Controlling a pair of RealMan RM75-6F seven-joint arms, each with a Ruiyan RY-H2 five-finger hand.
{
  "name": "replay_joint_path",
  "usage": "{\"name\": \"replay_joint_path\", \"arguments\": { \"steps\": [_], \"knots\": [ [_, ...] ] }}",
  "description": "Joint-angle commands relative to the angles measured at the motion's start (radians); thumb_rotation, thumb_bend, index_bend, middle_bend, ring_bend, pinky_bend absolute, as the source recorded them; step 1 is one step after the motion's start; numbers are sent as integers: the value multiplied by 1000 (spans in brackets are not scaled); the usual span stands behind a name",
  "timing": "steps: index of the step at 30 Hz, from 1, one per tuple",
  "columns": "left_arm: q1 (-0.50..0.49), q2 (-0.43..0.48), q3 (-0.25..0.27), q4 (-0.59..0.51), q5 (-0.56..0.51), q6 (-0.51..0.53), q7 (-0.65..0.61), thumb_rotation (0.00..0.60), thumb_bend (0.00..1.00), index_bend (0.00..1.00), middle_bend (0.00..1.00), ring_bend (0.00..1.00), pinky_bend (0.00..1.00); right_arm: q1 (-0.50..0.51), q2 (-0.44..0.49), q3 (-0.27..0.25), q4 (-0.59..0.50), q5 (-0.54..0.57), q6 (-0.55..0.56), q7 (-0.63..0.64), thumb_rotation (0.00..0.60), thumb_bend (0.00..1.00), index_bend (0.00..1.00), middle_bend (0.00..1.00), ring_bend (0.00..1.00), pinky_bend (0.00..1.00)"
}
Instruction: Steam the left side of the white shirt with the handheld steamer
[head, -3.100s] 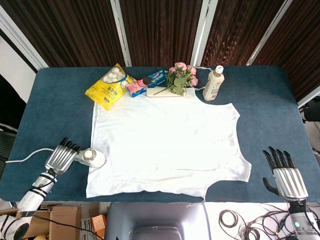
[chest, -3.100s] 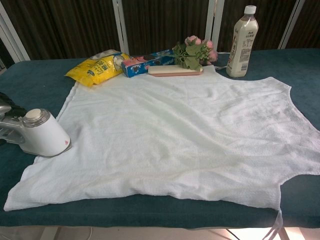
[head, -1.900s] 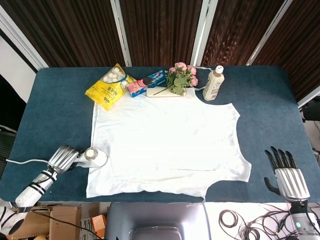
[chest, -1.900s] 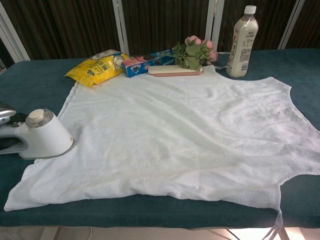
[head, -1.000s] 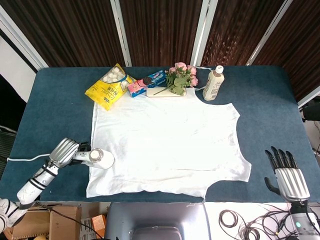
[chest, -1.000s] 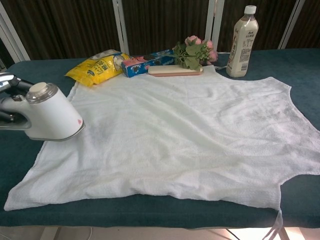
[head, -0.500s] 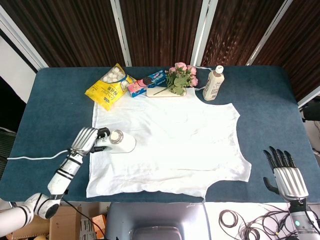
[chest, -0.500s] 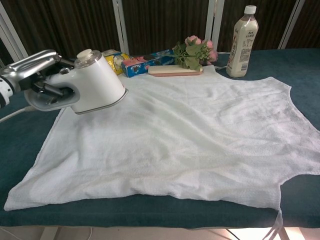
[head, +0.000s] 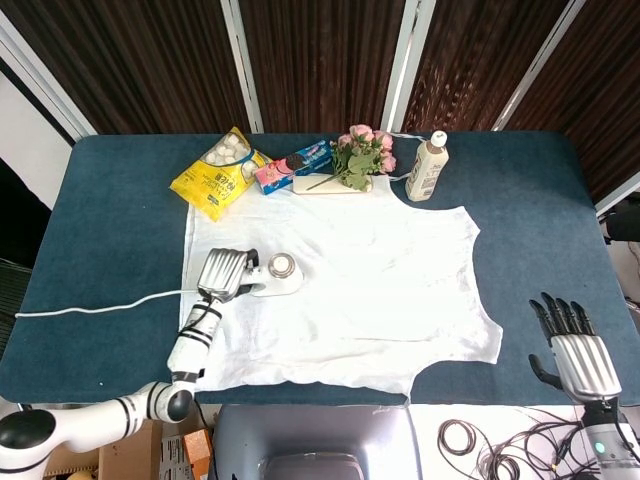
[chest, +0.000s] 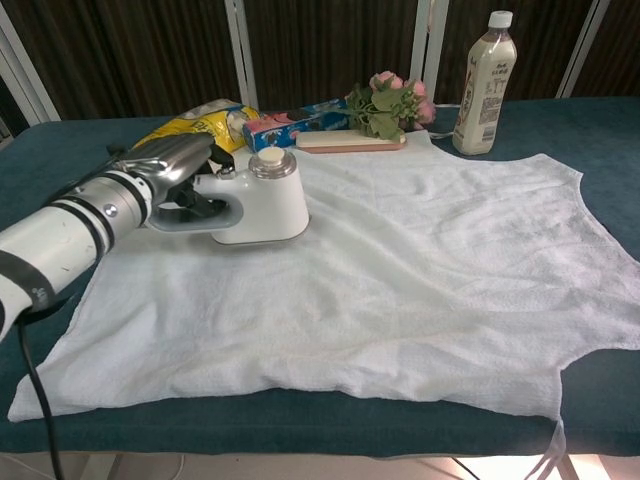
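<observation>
The white shirt (head: 340, 290) (chest: 400, 270) lies flat on the blue table. My left hand (head: 224, 273) (chest: 170, 170) grips the handle of the white handheld steamer (head: 278, 277) (chest: 262, 203), which stands on the shirt's left part, a little in from its left edge. The steamer's white cord (head: 95, 304) trails off to the left over the table. My right hand (head: 574, 350) hangs open over the table's front right corner, fingers spread, holding nothing; the chest view does not show it.
Along the back edge lie a yellow snack bag (head: 217, 175) (chest: 190, 135), a blue biscuit box (head: 293, 165) (chest: 295, 125), pink flowers on a board (head: 358, 160) (chest: 385, 110) and a milk bottle (head: 426, 167) (chest: 485, 82). Blue table (head: 540, 230) lies right of the shirt.
My left hand has carried the steamer rightward from the shirt's left edge and set it down further onto the shirt. The right hand has stayed in place.
</observation>
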Motion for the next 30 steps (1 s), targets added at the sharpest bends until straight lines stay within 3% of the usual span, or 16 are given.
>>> {"name": "replay_joint_path", "arguments": {
  "steps": [1, 21, 25, 30],
  "knots": [
    [-42, -74, -32, 98, -73, -5, 76, 600, 517, 981, 937, 923, 862, -3, 5, -2, 1, -7, 7, 11, 600, 309, 0, 0, 0, 30],
    [-74, -115, -141, 435, -187, -73, 87, 600, 517, 982, 936, 923, 862, -14, 12, -2, 1, -22, 31, 35, 600, 309, 0, 0, 0, 31],
    [-57, -91, -141, 409, -185, -93, 65, 600, 520, 982, 936, 923, 861, -15, 14, 1, 1, -21, 35, 38, 600, 309, 0, 0, 0, 31],
    [-23, -36, -133, 262, -182, -100, 49, 600, 522, 983, 937, 923, 861, -18, 13, 2, 0, -23, 42, 39, 600, 309, 0, 0, 0, 31]
  ]
}}
